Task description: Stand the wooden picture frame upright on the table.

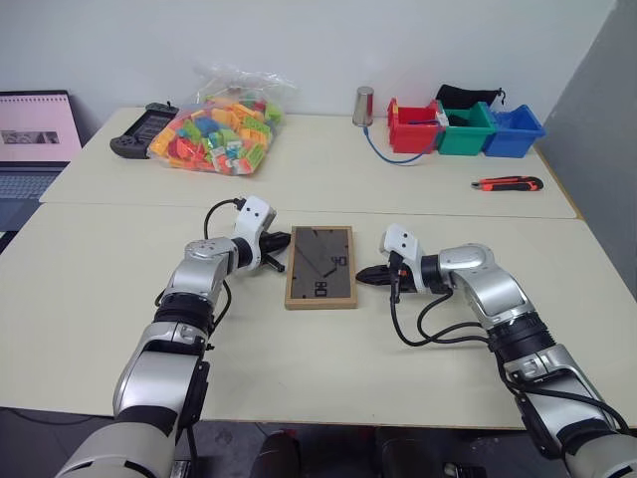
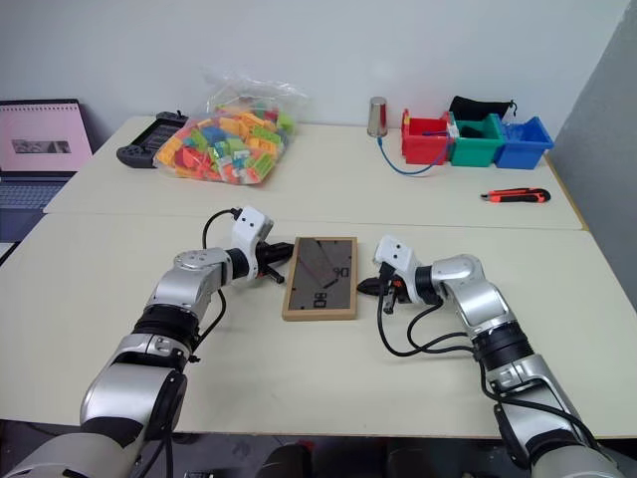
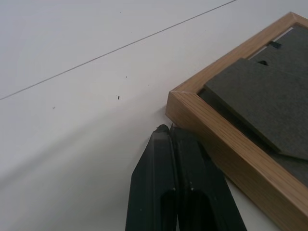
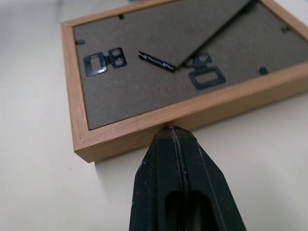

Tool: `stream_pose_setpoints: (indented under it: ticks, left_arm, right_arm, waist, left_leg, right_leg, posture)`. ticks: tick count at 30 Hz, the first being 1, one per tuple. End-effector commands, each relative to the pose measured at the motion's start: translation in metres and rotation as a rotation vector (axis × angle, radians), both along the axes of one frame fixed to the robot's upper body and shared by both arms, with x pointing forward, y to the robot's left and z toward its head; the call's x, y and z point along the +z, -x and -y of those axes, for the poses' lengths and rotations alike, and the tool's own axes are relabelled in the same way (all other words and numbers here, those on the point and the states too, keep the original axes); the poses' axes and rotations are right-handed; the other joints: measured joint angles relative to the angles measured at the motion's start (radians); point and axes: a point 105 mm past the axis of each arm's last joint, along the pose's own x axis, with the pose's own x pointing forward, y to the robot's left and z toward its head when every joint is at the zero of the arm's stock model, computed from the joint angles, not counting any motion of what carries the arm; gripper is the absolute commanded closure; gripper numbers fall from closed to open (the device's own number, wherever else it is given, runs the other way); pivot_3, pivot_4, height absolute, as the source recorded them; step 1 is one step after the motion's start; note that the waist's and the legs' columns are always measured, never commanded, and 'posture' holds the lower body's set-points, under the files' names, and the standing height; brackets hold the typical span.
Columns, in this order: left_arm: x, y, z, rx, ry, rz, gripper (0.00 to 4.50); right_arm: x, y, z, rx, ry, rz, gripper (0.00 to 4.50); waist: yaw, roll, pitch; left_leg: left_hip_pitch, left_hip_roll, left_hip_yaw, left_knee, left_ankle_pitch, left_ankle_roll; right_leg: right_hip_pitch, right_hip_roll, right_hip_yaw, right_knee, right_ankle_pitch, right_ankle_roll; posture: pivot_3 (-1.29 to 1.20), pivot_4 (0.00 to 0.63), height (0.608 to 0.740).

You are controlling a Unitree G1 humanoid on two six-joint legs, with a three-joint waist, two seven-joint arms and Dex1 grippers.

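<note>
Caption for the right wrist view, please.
Shut right gripper at the side edge of the face-down light-wood picture frame, dark back and stand flap showing.

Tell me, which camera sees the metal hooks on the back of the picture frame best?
The right wrist view: the metal hooks on the wooden picture frame appear close and clear. In both eye views they are small dark marks. The left wrist view shows a corner and the stand flap.

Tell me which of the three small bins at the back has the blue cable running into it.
The red bin, the leftmost of the row; the blue cable loops up to it. The green bin and blue bin beside it have none.
</note>
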Motion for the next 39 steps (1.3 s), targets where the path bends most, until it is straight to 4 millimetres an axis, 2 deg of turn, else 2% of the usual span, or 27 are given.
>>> stream_pose_setpoints:
  ticks: [1, 6, 17, 26, 32, 39]
  left_arm:
    - [0.012, -0.004, 0.005, -0.031, -0.015, 0.044, 4.46]
    - [0.008, 0.000, -0.004, -0.036, -0.029, 0.036, 4.46]
    - [0.000, 0.018, -0.019, -0.074, -0.081, 0.000, 4.46]
    - [-0.003, 0.047, 0.002, -0.193, -0.070, -0.028, 4.46]
    - [0.000, 0.068, 0.015, -0.283, -0.069, -0.061, 4.46]
    - [-0.001, 0.088, 0.024, -0.361, -0.096, -0.094, 4.46]
  right_arm:
    - [0.006, 0.003, -0.003, 0.017, -0.008, 0.022, 4.50]
    - [0.006, -0.001, 0.005, -0.008, -0.002, 0.021, 4.50]
    - [0.005, -0.013, 0.003, -0.089, -0.009, 0.071, 4.50]
    - [0.002, -0.002, -0.010, -0.054, -0.046, 0.033, 4.50]
    - [0.001, 0.008, -0.009, -0.006, -0.032, 0.007, 4.50]
    - [0.003, 0.010, -0.007, -0.004, -0.027, 0.010, 4.50]
  waist:
    - [0.000, 0.000, 0.000]
    - [0.000, 0.000, 0.000]
    - [-0.005, 0.000, 0.000]
    - [-0.002, 0.000, 0.000]
    - [-0.002, 0.000, 0.000]
    - [-0.002, 0.000, 0.000]
  left_leg:
    - [0.000, 0.000, 0.000, 0.000, 0.000, 0.000]
    - [0.000, 0.000, 0.000, 0.000, 0.000, 0.000]
    - [0.000, 0.000, 0.000, 0.000, 0.000, 0.000]
    - [0.000, 0.000, 0.000, 0.000, 0.000, 0.000]
    - [0.001, 0.000, 0.000, 0.000, 0.000, 0.000]
    - [0.000, 0.000, 0.000, 0.000, 0.000, 0.000]
  right_leg:
    - [0.000, 0.000, 0.000, 0.000, 0.000, 0.000]
    - [0.000, 0.000, 0.000, 0.000, 0.000, 0.000]
    - [0.000, 0.000, 0.000, 0.000, 0.000, 0.000]
    - [0.000, 0.000, 0.001, 0.000, 0.000, 0.000]
    - [0.000, 0.000, 0.001, 0.000, 0.000, 0.000]
    - [0.000, 0.000, 0.001, 0.000, 0.000, 0.000]
  posture:
    - [0.00, 0.150, 0.740]
    - [0.00, 0.150, 0.740]
    - [0.00, 0.150, 0.740]
    - [0.00, 0.150, 0.740]
    - [0.00, 0.150, 0.740]
    - [0.00, 0.150, 0.740]
